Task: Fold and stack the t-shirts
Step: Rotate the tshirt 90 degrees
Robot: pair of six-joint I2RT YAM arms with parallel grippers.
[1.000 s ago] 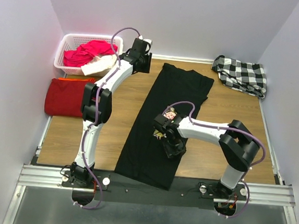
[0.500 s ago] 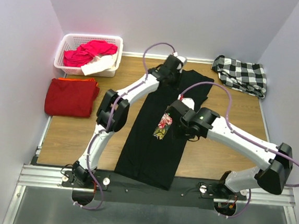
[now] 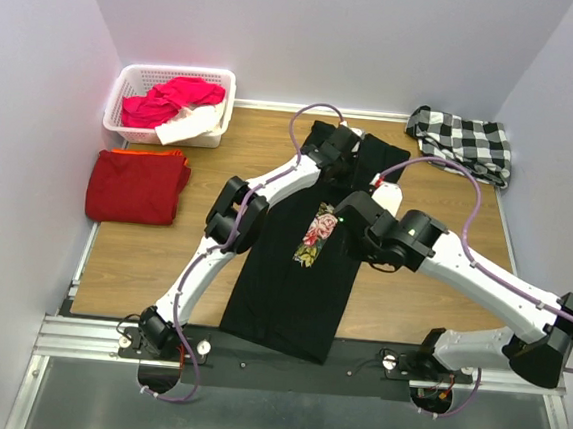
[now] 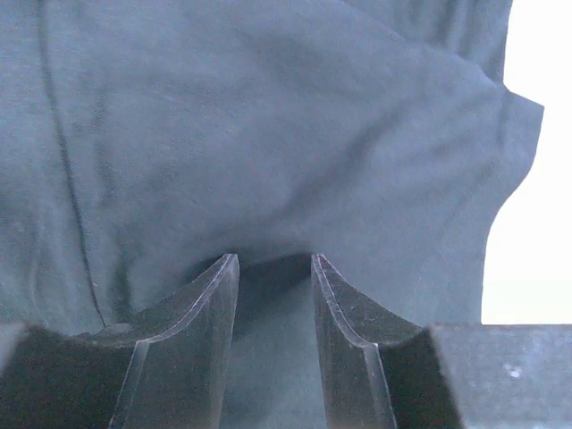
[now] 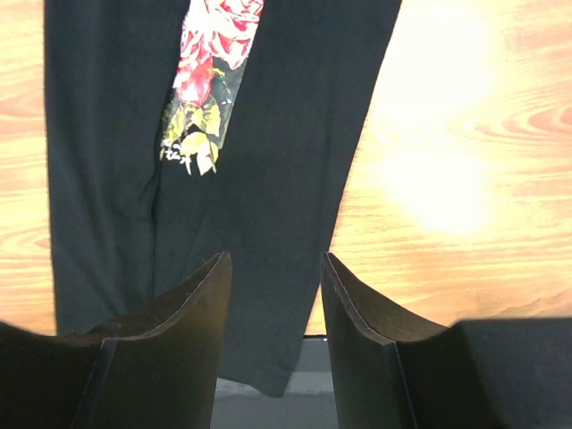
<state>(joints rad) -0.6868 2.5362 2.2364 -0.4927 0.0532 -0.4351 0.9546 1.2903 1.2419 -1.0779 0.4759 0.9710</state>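
Overhead hides what the wrist views show: left and right jaws half-parted over the black t-shirt [image 3: 284, 295].

- Top view: bright, even light from above. Only faint, soft shadows lie on the table [image 3: 133, 251] under the arms [image 3: 269, 188]. The focus is sharp all over, and the walls [image 3: 38, 72] take a pale lilac tint.
- Left wrist: the black tee [image 4: 268, 134] looks washed-out grey-blue. The right edge is blown to pure white. The left fingers [image 4: 192, 331] are dark and slightly soft, with deep shadow between their tips.
- Right wrist: glare patches bleach the table at right. The right fingers [image 5: 179, 340] are near-black and show little detail.
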